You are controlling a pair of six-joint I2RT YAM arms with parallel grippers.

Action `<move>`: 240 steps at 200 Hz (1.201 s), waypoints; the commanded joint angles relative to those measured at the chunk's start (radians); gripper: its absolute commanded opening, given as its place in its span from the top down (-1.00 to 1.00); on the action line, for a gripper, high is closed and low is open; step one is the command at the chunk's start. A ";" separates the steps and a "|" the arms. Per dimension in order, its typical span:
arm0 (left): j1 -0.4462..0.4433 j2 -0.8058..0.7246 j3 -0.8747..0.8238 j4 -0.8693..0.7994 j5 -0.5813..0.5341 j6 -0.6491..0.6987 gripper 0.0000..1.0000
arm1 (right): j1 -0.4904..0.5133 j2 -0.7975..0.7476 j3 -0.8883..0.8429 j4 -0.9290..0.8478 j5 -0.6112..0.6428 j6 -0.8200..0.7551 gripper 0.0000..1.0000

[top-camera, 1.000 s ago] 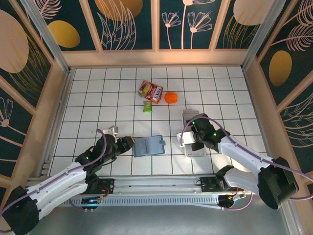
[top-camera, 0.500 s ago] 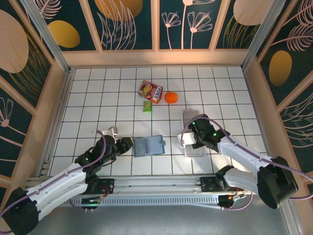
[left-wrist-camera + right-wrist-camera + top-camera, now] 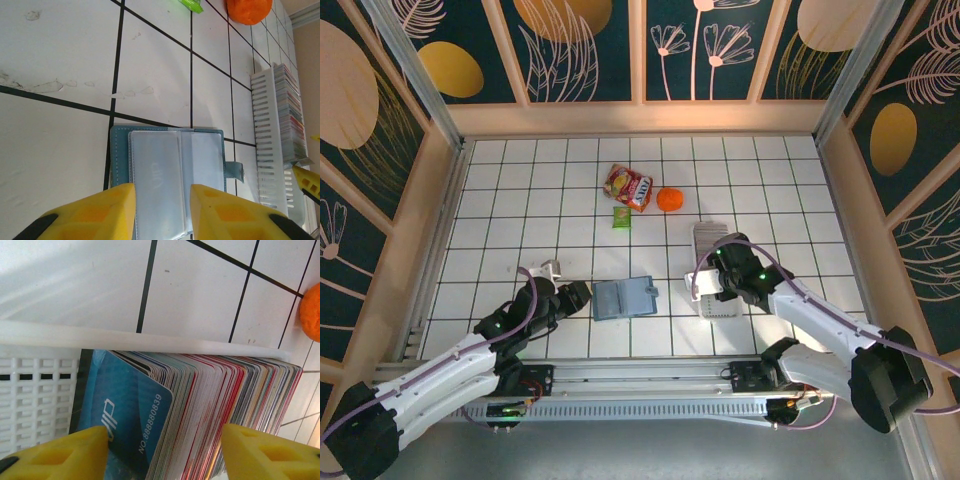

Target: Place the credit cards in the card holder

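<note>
The teal wallet (image 3: pixel 625 297) lies open and flat on the tiled worktop (image 3: pixel 520 200), near the front edge and between the two arms. From the left wrist camera, the wallet (image 3: pixel 170 170) shows clear plastic sleeves facing up and a small tab on its right side.

The left hand (image 3: pixel 575 295) sits at the wallet's left edge. In its own view the left hand (image 3: pixel 162 197) has its two yellow fingers (image 3: pixel 100 210) standing apart, with the near edge of the wallet showing in the gap. Nothing is pinched between them, and I can't tell whether they touch the wallet.

The cards (image 3: pixel 200 405) stand on edge, packed in a thick row inside a long white slotted tray (image 3: pixel 35 385) to the right of the wallet. The front card (image 3: pixel 125 405) is blue with white digits. From the left wrist camera the cards (image 3: pixel 292 115) fill the far part of the tray (image 3: pixel 267 130) side by side.

The right hand (image 3: pixel 705 287) is down over the near part of the tray (image 3: pixel 710 238). Its wrist camera shows the right hand (image 3: pixel 162 432) spread wide, one finger on each side of the stack. I can't tell whether they press the cards.

Further back are an orange ball (image 3: pixel 669 199), a red snack packet (image 3: pixel 628 186) and a small green packet (image 3: pixel 621 217).
</note>
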 commanded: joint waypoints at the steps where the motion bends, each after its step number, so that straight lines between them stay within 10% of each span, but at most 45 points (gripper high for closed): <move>1: -0.006 0.003 -0.006 0.020 0.015 -0.013 0.35 | -0.008 -0.021 -0.003 0.026 0.048 -0.017 -0.10; 240: -0.006 0.032 -0.003 0.036 0.038 -0.019 0.48 | -0.005 -0.059 -0.004 -0.007 0.036 -0.011 0.62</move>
